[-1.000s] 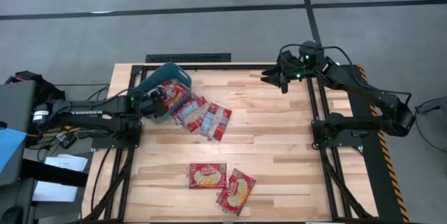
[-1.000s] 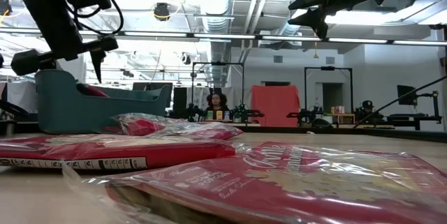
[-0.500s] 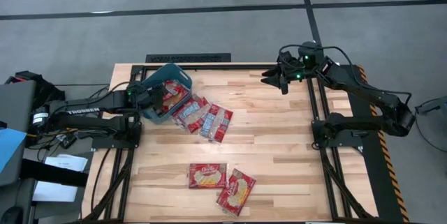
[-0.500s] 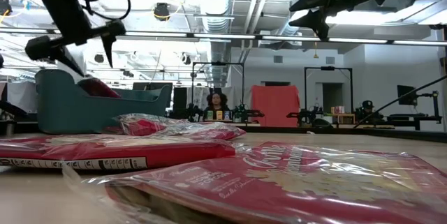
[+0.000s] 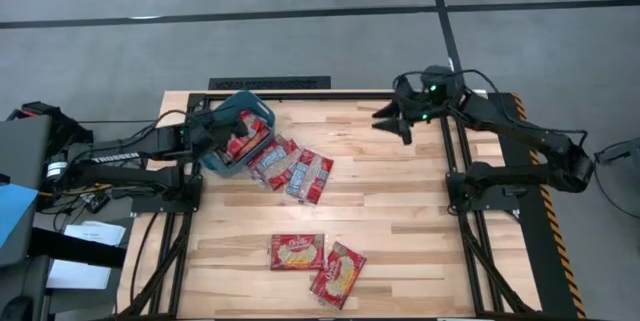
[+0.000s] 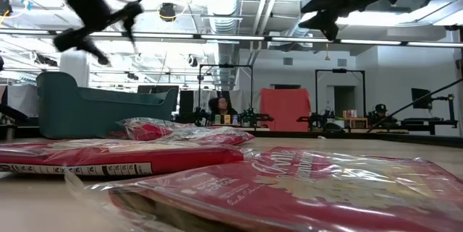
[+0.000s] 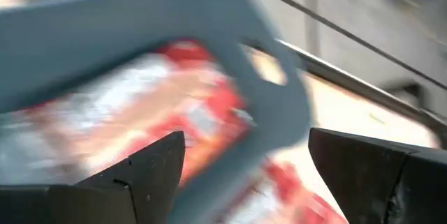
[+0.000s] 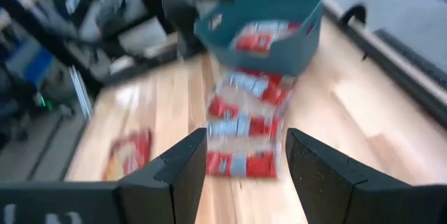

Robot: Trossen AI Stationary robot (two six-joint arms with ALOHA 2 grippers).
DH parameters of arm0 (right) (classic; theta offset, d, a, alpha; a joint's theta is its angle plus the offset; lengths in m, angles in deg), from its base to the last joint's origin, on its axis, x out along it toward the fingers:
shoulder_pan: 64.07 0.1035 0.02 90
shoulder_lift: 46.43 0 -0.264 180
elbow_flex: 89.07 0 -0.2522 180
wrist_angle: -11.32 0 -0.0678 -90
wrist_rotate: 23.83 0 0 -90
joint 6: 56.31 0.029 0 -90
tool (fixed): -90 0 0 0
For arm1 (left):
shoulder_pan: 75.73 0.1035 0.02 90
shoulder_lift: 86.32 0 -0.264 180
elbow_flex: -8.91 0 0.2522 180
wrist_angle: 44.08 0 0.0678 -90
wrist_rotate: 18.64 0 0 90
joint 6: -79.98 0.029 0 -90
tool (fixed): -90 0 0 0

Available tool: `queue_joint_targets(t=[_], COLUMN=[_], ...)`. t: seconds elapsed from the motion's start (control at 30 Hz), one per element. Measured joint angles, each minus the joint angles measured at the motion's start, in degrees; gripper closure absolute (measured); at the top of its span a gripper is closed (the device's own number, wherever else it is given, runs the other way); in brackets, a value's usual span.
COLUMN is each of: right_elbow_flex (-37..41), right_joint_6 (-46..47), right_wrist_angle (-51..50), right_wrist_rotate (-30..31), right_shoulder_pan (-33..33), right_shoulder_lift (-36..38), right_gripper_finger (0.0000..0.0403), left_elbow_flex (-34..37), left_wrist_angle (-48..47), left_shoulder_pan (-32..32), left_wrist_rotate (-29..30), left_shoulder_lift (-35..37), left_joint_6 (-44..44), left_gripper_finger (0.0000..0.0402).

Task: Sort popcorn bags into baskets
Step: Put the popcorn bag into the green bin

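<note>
The teal bin (image 5: pixel 232 111) stands at the table's far left and holds red popcorn packets (image 5: pixel 246 141). Two more packets (image 5: pixel 272 159) (image 5: pixel 309 176) lean on one another against the bin's right side. Another two lie flat near the front edge (image 5: pixel 297 251) (image 5: pixel 337 274). My left gripper (image 5: pixel 217 138) hangs open above the bin's left end; its wrist view looks down on the bin's rim (image 7: pixel 265 77) and a packet inside (image 7: pixel 188 112). My right gripper (image 5: pixel 389 123) is open in the air at the far right, pointing toward the bin (image 8: pixel 276 25).
Bare wood lies between the packets by the bin and the two front packets, and across the table's right half. The metal frame rails (image 5: pixel 462 201) run along both sides. A person sits in the room far behind the table (image 6: pixel 224 108).
My left gripper has risen and shifted a little over the bin toward the table's far edge. The red packet that showed above the bin's rim in the low view has dropped out of sight into the bin.
</note>
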Motion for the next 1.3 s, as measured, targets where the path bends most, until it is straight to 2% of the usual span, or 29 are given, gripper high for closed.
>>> queue_joint_targets(t=[0.13,0.23,0.4,0.53,0.73,0.93,1.13,1.2,1.3], right_elbow_flex=[0.02,0.00,0.00,0.00,-0.70,-8.42,-16.08,-17.07,-17.23], right_joint_6=[-1.41,-1.50,-7.21,-10.07,-6.96,-6.73,-6.74,-7.38,-8.60], right_wrist_angle=[-1.99,-0.92,2.52,10.55,19.95,17.48,13.34,11.43,10.63], right_wrist_rotate=[3.39,4.34,8.87,7.10,3.95,0.57,0.69,5.59,8.63], right_shoulder_pan=[4.63,6.78,10.11,9.65,7.82,7.39,9.79,10.35,10.99], right_shoulder_lift=[-3.72,-7.01,-16.23,-24.76,-36.03,-45.77,-53.55,-54.51,-54.18], right_gripper_finger=[0.0185,0.0188,0.0190,0.0183,0.0162,0.0150,0.0147,0.0147,0.0147], left_elbow_flex=[0.00,-0.04,-0.07,-0.04,-0.04,-0.02,-0.02,-0.02,-0.02], left_wrist_angle=[17.61,28.96,37.62,39.34,39.48,39.49,39.42,39.39,39.11], left_shoulder_pan=[-0.36,-2.42,-8.48,-11.62,-14.19,-15.67,-16.25,-16.28,-16.28], left_wrist_rotate=[-7.60,-12.92,-16.14,-15.90,-15.71,-15.59,-14.14,-14.07,-13.97], left_shoulder_lift=[-0.42,-2.63,-9.58,-14.51,-18.38,-18.84,-18.84,-18.84,-18.84], left_joint_6=[12.92,18.91,21.99,20.71,16.53,15.39,15.11,15.12,15.31], left_gripper_finger=[0.0109,0.0109,0.0109,0.0109,0.0109,0.0109,0.0109,0.0109,0.0109])
